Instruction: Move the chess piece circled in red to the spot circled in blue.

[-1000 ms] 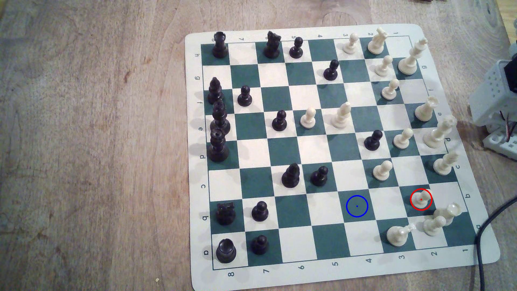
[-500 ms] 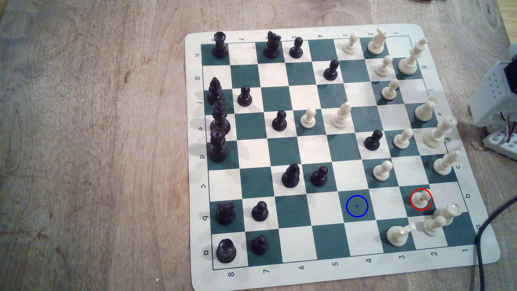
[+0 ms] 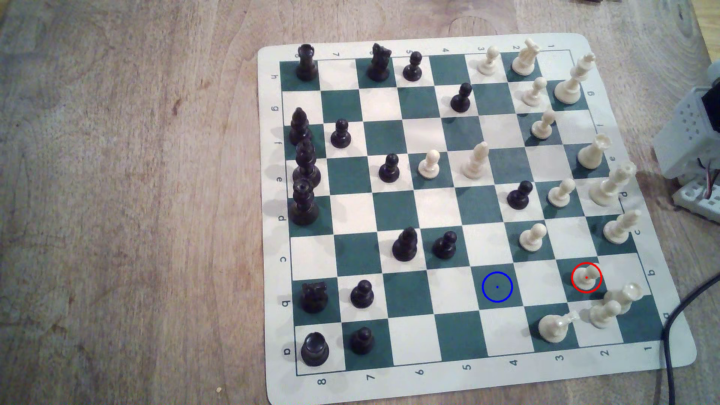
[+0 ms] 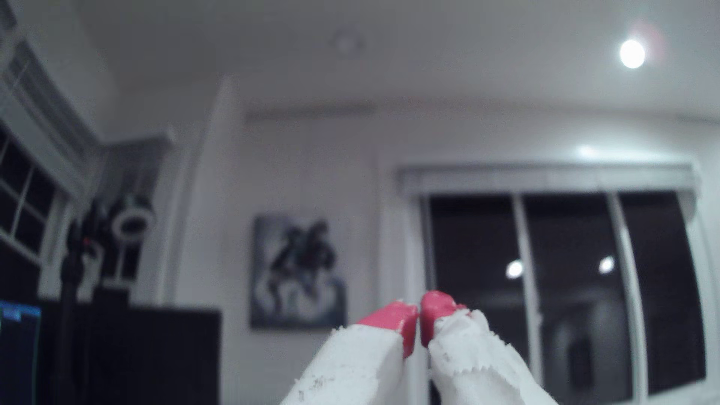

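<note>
Exterior view: the chessboard (image 3: pixel 272 241) lies on the wooden tabletop (image 3: pixel 128 202). The cream pawn (image 3: pixel 587 277) ringed in red stands upright on a dark green square near the board's lower corner at the exterior view's right, with two other cream pieces crowded just beside it toward the near edge. The blue-ringed square (image 3: pixel 497 287) is bare, in the same row, two squares toward the exterior view's left. A white part of the arm's base (image 3: pixel 691 132) sits off the board at the exterior view's right edge, so the pawn lies on the side of the board nearest the arm, and the carry would run away from the base along that row. Wrist view: the claw (image 4: pixel 419 311) has its red-tipped fingers (image 4: pixel 393 316) drawn together with only a sliver between them and nothing held. It points at a room wall and dark windows, not at the board. Judgement: the approach has not begun; the claw must swing down toward the pawn and open before any grasp.
</note>
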Motion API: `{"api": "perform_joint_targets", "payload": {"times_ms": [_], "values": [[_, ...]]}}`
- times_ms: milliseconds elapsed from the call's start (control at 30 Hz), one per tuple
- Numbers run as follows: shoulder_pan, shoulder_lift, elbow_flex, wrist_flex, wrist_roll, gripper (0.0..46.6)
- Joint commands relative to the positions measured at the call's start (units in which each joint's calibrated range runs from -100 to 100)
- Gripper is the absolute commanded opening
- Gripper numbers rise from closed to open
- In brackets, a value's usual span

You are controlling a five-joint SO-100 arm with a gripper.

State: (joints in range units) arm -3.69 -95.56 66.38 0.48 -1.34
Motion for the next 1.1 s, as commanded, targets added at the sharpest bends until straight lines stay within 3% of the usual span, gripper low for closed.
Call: {"api": "perform_joint_targets", "payload": {"times_ms": [0, 233, 400, 533, 867, 1067], "values": [[-2.3, -0.1, -7.8, 21.6, 0.1, 0.2], [-3.6, 0.3, -13.1, 46.2, -1.7, 0.2], [-6.6, 9.8, -22.2, 66.0, -8.4, 0.2], [-9.0, 12.9, -22.8, 70.4, -10.2, 0.2], [-20.4, 30.2, -22.2, 75.5, -21.0, 0.2], [-26.2, 40.6, -22.0, 75.6, -23.8, 0.2]]}}
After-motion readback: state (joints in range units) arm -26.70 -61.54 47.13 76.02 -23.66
